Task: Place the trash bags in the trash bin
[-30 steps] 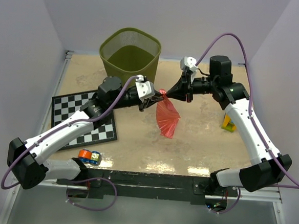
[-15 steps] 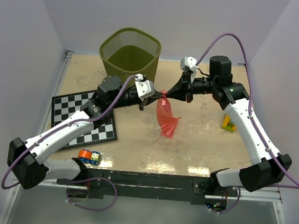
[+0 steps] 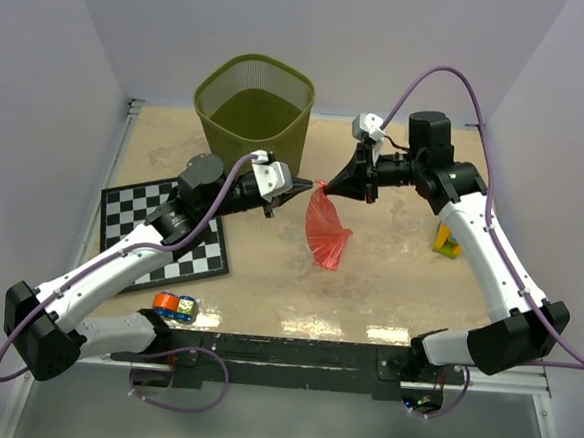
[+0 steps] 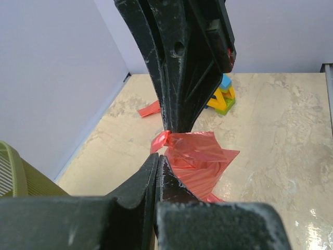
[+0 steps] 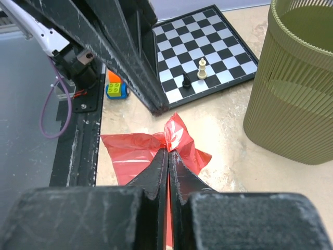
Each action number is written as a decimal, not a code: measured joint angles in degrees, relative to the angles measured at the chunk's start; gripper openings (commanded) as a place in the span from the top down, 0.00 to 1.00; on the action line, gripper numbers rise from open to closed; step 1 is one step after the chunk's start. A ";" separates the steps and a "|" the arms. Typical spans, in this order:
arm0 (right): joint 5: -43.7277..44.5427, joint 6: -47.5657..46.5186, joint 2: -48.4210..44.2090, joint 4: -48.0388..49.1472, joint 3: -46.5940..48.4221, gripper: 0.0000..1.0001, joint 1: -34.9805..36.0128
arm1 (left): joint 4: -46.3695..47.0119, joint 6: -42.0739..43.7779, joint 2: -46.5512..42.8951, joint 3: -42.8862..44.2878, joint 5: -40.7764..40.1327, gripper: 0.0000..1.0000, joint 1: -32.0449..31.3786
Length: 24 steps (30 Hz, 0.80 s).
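The top external camera looks down from above and behind the arm bases over the whole table (image 3: 398, 287), with the trash bin (image 3: 248, 136) at upper centre. The left wrist camera sits close behind the left gripper (image 4: 158, 159), facing the toy blocks (image 4: 223, 99). The right wrist camera, close behind the right gripper (image 5: 168, 153), faces the chessboard (image 5: 218, 36). All three views share the red trash bag (image 3: 326, 231) mid-frame.

We are seeing the right gripper (image 5: 167, 152) pinching the bunched top of the red trash bag (image 5: 136, 151) between closed jaws. The left gripper (image 5: 157, 108) is ending just beside that bunch. The olive trash bin (image 5: 291, 94) is standing at the back, near a chessboard (image 5: 223, 39) bearing a black pawn (image 5: 186, 79) and a white piece (image 5: 202, 68).
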 measured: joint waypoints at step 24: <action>-2.05 3.32 1.86 4.72 0.37 0.61 1.07 | 2.58 -0.52 4.98 -0.37 2.60 1.00 0.09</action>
